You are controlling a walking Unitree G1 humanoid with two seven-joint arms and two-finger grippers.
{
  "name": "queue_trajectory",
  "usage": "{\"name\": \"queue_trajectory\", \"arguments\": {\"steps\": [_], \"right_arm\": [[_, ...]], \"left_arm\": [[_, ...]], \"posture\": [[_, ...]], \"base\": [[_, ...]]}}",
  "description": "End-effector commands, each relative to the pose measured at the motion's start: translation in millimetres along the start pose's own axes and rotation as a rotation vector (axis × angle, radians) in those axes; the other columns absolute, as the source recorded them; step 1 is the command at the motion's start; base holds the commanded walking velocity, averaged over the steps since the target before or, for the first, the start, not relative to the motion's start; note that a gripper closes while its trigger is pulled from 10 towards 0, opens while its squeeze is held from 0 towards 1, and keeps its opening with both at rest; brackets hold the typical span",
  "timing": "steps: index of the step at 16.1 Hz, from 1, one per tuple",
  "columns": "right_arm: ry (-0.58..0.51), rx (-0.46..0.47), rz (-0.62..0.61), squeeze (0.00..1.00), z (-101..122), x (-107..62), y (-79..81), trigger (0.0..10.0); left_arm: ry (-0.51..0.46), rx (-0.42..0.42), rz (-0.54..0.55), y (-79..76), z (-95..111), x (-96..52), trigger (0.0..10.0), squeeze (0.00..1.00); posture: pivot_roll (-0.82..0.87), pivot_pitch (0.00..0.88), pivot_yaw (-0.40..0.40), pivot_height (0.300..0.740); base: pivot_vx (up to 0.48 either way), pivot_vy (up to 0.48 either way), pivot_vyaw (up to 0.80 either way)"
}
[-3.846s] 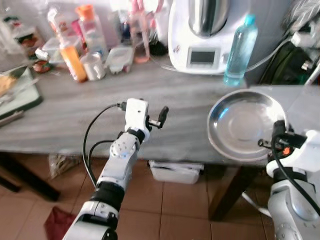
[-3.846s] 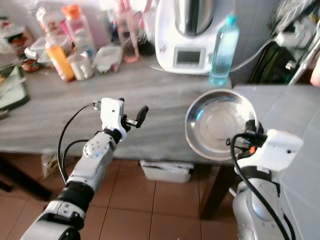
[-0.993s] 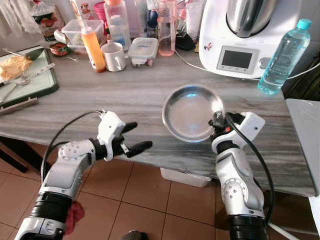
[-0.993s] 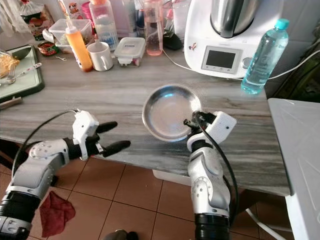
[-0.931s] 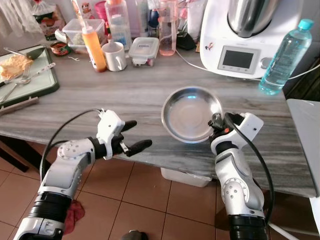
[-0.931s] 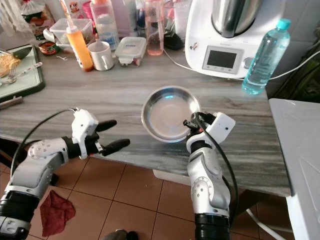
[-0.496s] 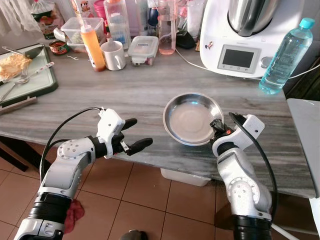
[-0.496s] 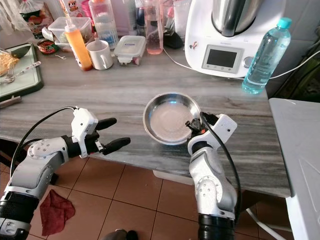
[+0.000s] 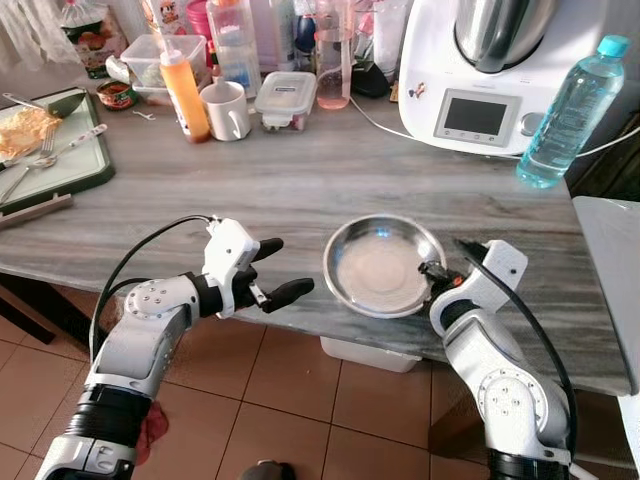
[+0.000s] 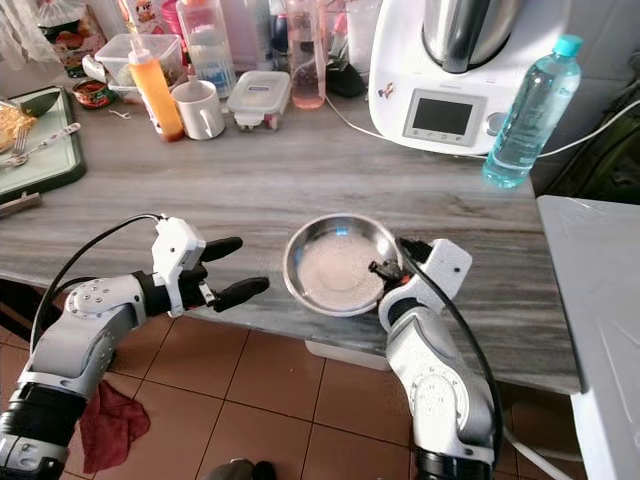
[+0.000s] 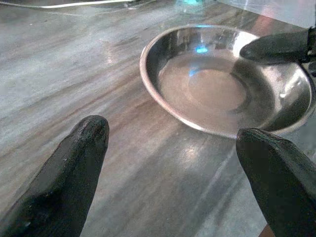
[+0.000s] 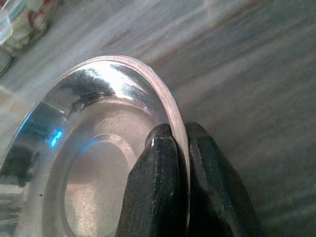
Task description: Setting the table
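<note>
Bowl [image 9: 381, 267], steel, resting on counter [image 9: 200, 190] near front edge. Right hand [image 12: 178, 148] pinching its rim, one finger inside, one outside. Left hand [image 9: 272, 270] hovering spread, just beside. Advisable: lowering flat, releasing only once fully seated, keeping clear of edge.

Home kitchen: food processor [image 9: 487, 70], sauce bottle [image 9: 186, 83], mug [image 9: 226, 110], tiled floor [image 9: 300, 400].
</note>
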State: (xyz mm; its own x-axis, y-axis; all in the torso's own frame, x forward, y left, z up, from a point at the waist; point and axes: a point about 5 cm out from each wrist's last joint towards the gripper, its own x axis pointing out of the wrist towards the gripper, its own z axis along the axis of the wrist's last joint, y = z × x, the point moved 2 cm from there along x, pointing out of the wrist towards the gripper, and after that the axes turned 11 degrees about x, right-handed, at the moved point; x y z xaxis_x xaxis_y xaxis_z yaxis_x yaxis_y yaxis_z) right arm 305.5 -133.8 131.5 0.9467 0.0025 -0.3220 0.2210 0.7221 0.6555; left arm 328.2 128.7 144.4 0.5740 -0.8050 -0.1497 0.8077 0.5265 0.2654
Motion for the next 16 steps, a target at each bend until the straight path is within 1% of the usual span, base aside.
{"name": "queue_trajectory", "arguments": {"steps": [1,3,5,9,11,13,14,16], "right_arm": [[0.178,0.077,-0.064,0.0,-53.2,-10.6,-12.7,10.0],[0.177,0.075,-0.063,0.0,-52.5,-11.0,-13.4,10.0],[0.2,0.067,-0.053,0.0,-55.3,-13.2,-11.2,10.0],[0.225,0.053,-0.067,0.0,-59.3,-18.0,-20.0,10.0],[0.211,0.045,-0.06,0.0,-57.8,-17.2,-20.2,10.0],[0.166,0.013,-0.072,0.0,-50.6,-13.8,-22.3,10.0],[0.157,0.027,-0.068,0.0,-48.6,-9.8,-22.2,10.0],[0.139,0.023,-0.072,0.0,-46.9,-6.0,-21.3,10.0]], "left_arm": [[0.01,0.009,-0.005,0.0,-0.4,-0.3,10.0,0.0],[0.013,0.009,-0.009,-0.4,-1.0,-1.0,10.0,0.0],[0.016,0.009,-0.015,-1.2,-1.8,-1.2,10.0,0.0],[0.019,0.006,-0.027,-3.0,-2.8,-0.2,10.0,0.0],[0.022,0.006,-0.05,-5.0,-3.6,-0.2,10.0,0.0],[0.031,0.009,-0.056,-2.7,-5.5,-3.3,10.0,0.0],[0.047,0.01,-0.057,0.3,-7.8,-6.9,10.0,0.0],[0.052,0.014,-0.054,1.0,-8.3,-9.0,10.0,0.0]], "posture": [[0.1,0.14,0.038,0.714],[0.11,0.139,0.039,0.714],[0.11,0.138,0.04,0.714],[0.1,0.135,0.041,0.714],[0.1,0.133,0.04,0.714],[0.1,0.133,0.04,0.714],[0.1,0.134,0.043,0.714],[0.11,0.136,0.044,0.714]], "base": [[0.0,0.0,0.0],[0.0,0.0,0.0],[0.0,0.0,0.0],[0.0,0.0,0.0],[0.0,0.0,0.0],[0.0,0.0,0.0],[0.0,0.0,0.0],[0.0,0.0,0.0]]}}
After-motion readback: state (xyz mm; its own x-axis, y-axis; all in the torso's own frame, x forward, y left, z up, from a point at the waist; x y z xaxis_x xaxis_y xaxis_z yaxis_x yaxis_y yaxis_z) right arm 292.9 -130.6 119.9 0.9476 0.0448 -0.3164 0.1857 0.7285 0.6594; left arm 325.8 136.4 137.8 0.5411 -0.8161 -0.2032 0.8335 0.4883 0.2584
